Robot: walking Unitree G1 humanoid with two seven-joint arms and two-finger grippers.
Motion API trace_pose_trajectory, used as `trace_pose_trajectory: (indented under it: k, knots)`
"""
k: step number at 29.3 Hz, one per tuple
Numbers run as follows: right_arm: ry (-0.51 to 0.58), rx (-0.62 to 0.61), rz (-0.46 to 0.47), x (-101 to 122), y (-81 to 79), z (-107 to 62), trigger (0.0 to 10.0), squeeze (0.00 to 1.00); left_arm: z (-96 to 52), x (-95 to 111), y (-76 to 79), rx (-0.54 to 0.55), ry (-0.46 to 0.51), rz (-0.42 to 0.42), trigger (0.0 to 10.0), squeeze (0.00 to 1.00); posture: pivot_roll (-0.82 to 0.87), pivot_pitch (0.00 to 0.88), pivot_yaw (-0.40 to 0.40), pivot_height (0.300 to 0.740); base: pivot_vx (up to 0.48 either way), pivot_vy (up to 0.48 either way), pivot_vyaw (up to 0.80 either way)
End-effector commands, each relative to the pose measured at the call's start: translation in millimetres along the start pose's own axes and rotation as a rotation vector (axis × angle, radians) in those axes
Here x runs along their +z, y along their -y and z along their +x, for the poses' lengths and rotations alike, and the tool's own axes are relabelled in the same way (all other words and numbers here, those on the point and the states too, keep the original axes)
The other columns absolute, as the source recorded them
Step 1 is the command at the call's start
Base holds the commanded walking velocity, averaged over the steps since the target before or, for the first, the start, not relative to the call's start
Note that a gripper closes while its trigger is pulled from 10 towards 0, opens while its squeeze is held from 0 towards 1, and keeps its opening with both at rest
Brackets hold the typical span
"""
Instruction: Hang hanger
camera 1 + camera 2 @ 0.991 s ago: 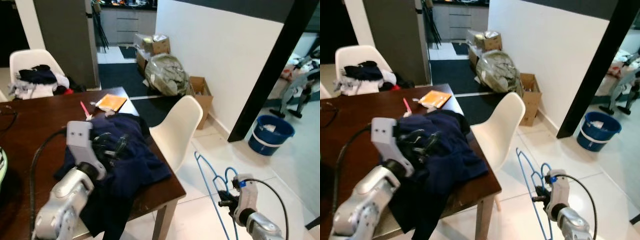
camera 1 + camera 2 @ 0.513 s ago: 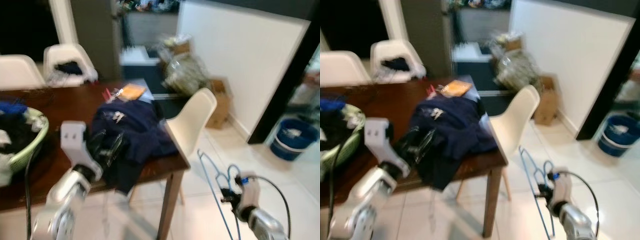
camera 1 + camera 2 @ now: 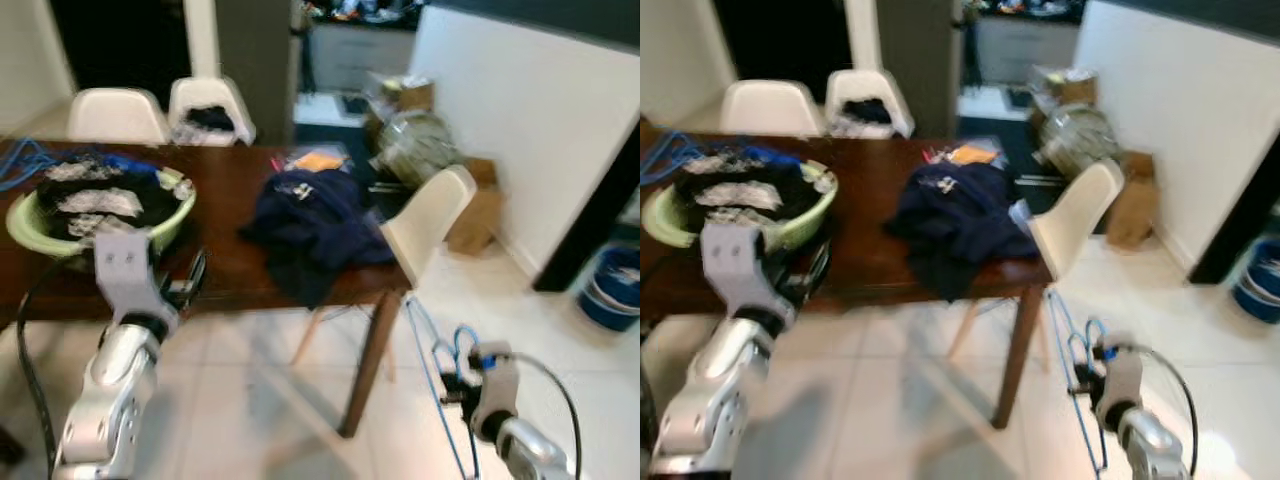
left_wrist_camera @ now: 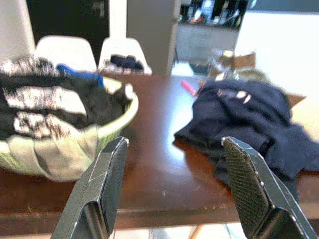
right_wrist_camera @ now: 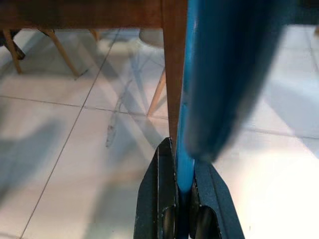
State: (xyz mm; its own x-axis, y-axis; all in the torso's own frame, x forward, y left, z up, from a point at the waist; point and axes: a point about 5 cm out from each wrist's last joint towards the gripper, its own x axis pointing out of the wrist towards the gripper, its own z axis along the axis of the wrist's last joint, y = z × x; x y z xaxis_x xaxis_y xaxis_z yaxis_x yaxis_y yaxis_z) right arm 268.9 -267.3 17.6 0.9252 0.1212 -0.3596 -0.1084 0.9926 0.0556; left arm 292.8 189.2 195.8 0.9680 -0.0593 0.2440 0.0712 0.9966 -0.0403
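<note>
A blue wire hanger (image 3: 432, 372) hangs low at the right, above the tiled floor, beside the table's front leg. My right gripper (image 3: 452, 388) is shut on it; in the right wrist view the black fingers (image 5: 167, 199) clamp the blue hanger (image 5: 185, 149). My left gripper (image 3: 188, 283) is raised at the left in front of the table's edge, open with nothing between its fingers (image 4: 107, 179). A dark blue garment (image 3: 318, 220) lies heaped on the brown table (image 3: 235, 180), also seen as a dark heap (image 4: 249, 119) past the left fingers.
A green basin (image 3: 100, 215) full of clothes sits on the table's left. A white chair (image 3: 425, 215) stands at the table's right end, two more chairs (image 3: 210, 105) behind. Boxes and a bag (image 3: 420, 140) line the white wall. A blue bucket (image 3: 612, 290) stands at far right.
The camera has swung and drawn back, so the table sits farther off and the green basin is in full sight. My left gripper is off the garment; the right still holds the hanger.
</note>
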Motion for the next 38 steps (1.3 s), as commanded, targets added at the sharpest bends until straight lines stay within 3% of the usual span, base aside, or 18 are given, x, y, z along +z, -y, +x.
trace_pose_trajectory:
  k: [1,3,6,10,14,17,22,24,25,26,28,29,30,33,34,37,38]
  knots:
    - [0.093,-0.017,0.113,16,3.7,4.4,10.0,0.00,4.4,14,-4.0,0.003,0.049,0.060,10.0,0.00,0.09,0.013,-0.089,0.740,0.000,0.000,0.80]
    - [0.093,-0.017,0.113,16,3.7,4.4,10.0,0.00,4.4,14,-4.0,0.003,0.049,0.060,10.0,0.00,0.09,0.013,-0.089,0.740,0.000,0.000,0.80]
    - [0.323,-0.054,0.354,55,18.4,6.7,10.0,0.00,14.0,44,-7.4,-0.011,0.153,0.103,10.0,0.00,0.09,0.019,-0.086,0.740,0.000,0.000,0.80]
    - [0.398,-0.122,0.413,75,27.7,7.8,10.0,0.00,16.4,52,-5.3,-0.030,0.179,0.090,10.0,0.00,0.08,0.021,-0.086,0.740,0.000,0.000,0.00]
    - [0.282,-0.210,0.306,70,34.1,9.7,10.0,0.00,17.5,52,-2.0,-0.050,0.177,0.091,10.0,0.00,0.08,0.022,-0.087,0.740,0.000,0.000,0.00]
    - [-0.144,-0.252,-0.047,32,35.6,8.9,10.0,0.00,17.8,48,5.0,-0.091,0.160,0.085,10.0,0.00,0.08,0.022,-0.088,0.740,0.000,0.000,0.00]
    - [-0.149,-0.295,-0.024,27,42.1,3.1,10.0,0.00,17.4,46,11.1,-0.120,0.153,0.097,10.0,0.00,0.08,0.024,-0.092,0.740,0.000,0.000,0.00]
    - [0.166,-0.149,0.196,64,28.1,11.3,10.0,0.00,17.7,46,9.0,-0.098,0.152,0.097,10.0,0.00,0.08,0.029,-0.086,0.740,0.000,0.000,0.00]
    - [0.166,-0.149,0.196,64,28.1,11.3,10.0,0.00,17.7,46,9.0,-0.098,0.152,0.097,10.0,0.00,0.08,0.029,-0.086,0.740,0.000,0.000,0.00]
    - [0.292,-0.077,0.269,80,22.5,12.1,10.0,0.00,18.1,46,6.7,-0.085,0.153,0.097,10.0,0.00,0.08,0.029,-0.086,0.740,0.000,0.000,0.00]
    - [0.292,-0.077,0.269,80,22.5,12.1,10.0,0.00,18.1,46,6.7,-0.085,0.153,0.097,10.0,0.00,0.08,0.029,-0.086,0.740,0.000,0.000,0.00]
    - [0.420,0.027,0.356,100,15.1,11.2,10.0,0.00,19.4,47,0.7,-0.050,0.155,0.095,10.0,0.00,0.08,0.027,-0.084,0.740,0.000,0.000,0.00]
    - [0.615,0.125,0.464,137,6.9,5.7,10.0,0.00,21.4,51,-8.1,-0.007,0.166,0.095,10.0,0.00,0.08,0.027,-0.085,0.740,0.000,0.000,0.00]
    - [0.659,0.137,0.485,147,5.9,3.8,10.0,0.00,21.8,52,-9.8,0.001,0.168,0.095,10.0,0.00,0.08,0.027,-0.085,0.740,0.000,0.000,0.00]
    - [0.666,0.048,0.428,154,11.1,5.7,10.0,0.00,21.4,51,-6.1,-0.010,0.168,0.091,10.0,0.00,0.08,0.028,-0.086,0.740,0.000,0.000,0.00]
    - [0.670,0.021,0.421,157,13.2,6.2,10.0,0.00,21.1,50,-4.2,-0.016,0.167,0.090,10.0,0.00,0.08,0.028,-0.086,0.740,0.000,0.000,0.00]
    - [0.694,0.077,0.464,163,9.4,4.9,10.0,0.00,20.7,49,-2.0,-0.024,0.164,0.089,10.0,0.00,0.08,0.028,-0.086,0.740,0.000,0.000,0.00]
